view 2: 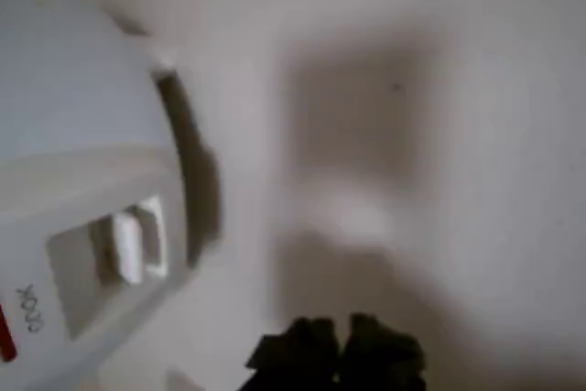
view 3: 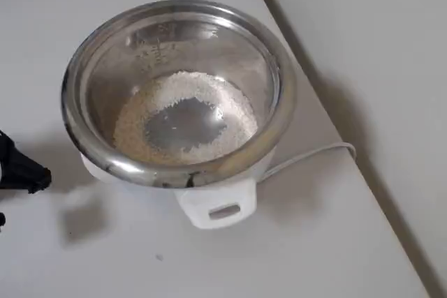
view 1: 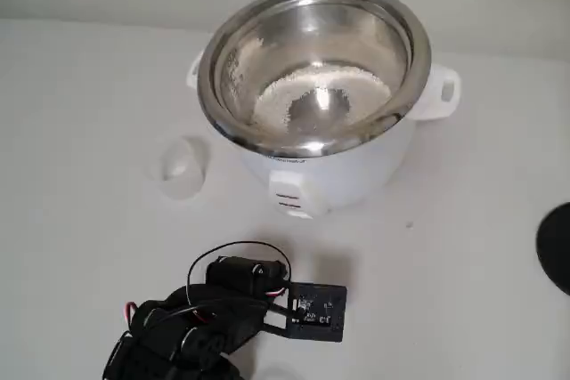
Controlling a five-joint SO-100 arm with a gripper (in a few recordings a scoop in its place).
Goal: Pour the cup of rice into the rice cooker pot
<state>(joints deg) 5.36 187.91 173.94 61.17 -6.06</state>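
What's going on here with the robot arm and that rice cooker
The rice is already in the rice cooker pot, lying in a ring around the bare middle of the bottom. The cup rests on the table to the left of the cooker in the fixed view, apparently on its side and apart from the arm. The arm sits low at the near edge, clear of both; its end effector is a dark blur in the wrist view, so I can't tell whether it is open or shut.

Shiny silver steel on the rice cooker pot [view 1: 313, 15], pale white rice [view 3: 147, 113] ringing its grey mirrored bottom. White cooker body [view 1: 356, 171], white table [view 1: 80, 246], translucent whitish cup [view 1: 183, 166], black arm [view 1: 200, 322] with a red wire.
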